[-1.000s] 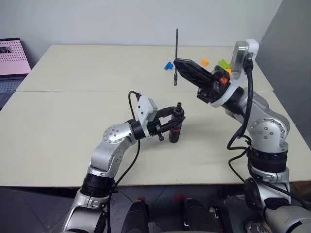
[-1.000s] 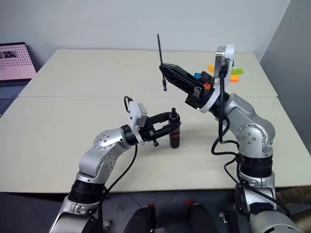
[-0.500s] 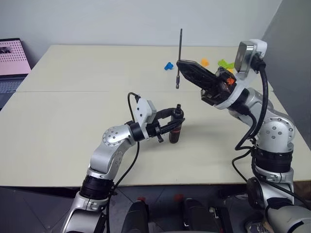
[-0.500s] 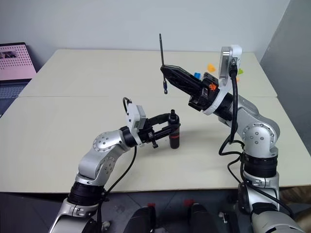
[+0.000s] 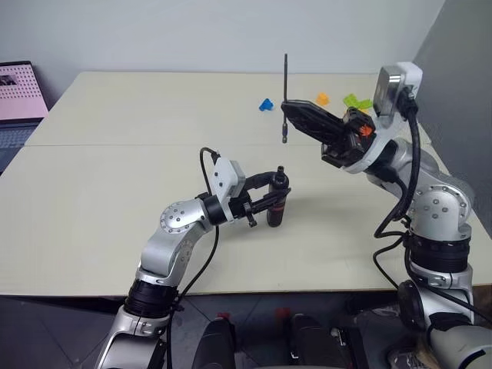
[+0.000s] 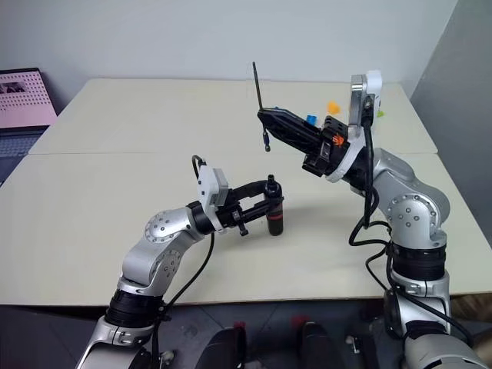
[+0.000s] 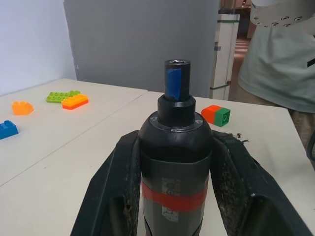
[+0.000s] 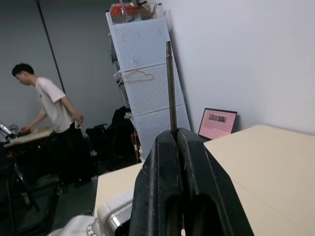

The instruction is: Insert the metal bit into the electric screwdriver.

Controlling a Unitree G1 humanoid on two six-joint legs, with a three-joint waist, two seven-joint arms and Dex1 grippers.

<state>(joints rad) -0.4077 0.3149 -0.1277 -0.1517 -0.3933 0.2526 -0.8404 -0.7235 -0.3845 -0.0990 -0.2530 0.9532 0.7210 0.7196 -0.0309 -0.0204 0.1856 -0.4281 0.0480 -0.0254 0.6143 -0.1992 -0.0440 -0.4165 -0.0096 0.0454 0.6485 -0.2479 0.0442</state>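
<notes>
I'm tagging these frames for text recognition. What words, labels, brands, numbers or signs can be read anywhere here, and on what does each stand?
No text can be read in any view.
Screwdriver: a small mark on the grey band above the red stripe, too blurred to read.
Laptop: pink screen with a dot pattern and a small picture, no legible words.
Toy bricks: no print visible.

You have a beige table point(image 5: 115, 200) against a pale wall point(image 5: 192, 31), a white pegboard rack point(image 8: 145, 73), and a laptop point(image 5: 19, 92) at the table's left edge.
</notes>
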